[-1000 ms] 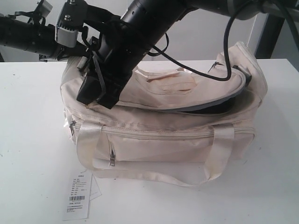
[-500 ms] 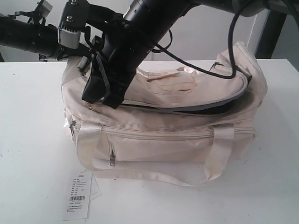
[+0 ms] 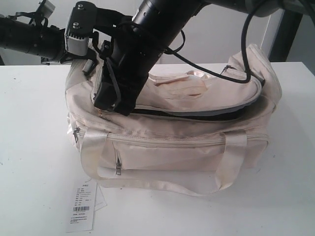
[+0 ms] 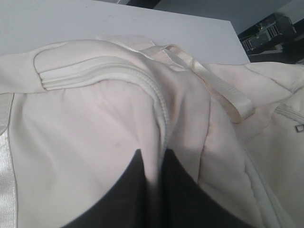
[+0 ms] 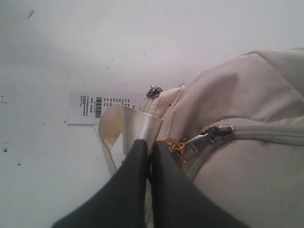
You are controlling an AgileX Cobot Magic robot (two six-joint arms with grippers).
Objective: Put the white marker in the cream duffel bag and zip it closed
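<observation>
From my station the room reads plain: a white wall point(image 3: 211, 34) behind, a dark upright post point(image 3: 290, 29) at the far right, and a white table point(image 3: 34, 147) filling the rest. Up close its top carries small dark specks (the right wrist view shows them best). Past the table's edge, the left wrist view catches some dark equipment point(image 4: 270, 35), too blurred to name.

The cream duffel bag point(image 3: 187, 147) sits in the middle of the table, front pockets and strap handle point(image 3: 162, 184) facing the exterior camera. Its top flap point(image 3: 197, 96) gapes toward the right end, showing a grey edge and dark inside. A paper tag point(image 3: 82, 209) lies flat on the table by the bag's front left corner.

The right gripper point(image 3: 114, 109) reaches across to the left end of the bag's top. Its fingers are pressed together, with the gold charm point(image 5: 174, 145) touching one tip and the zipper slider point(image 5: 216, 130) just beyond. I cannot tell whether the charm is nipped. The left gripper point(image 4: 152, 154) is clamped on a fold of the bag's fabric.

I cannot tell where the white marker is.
</observation>
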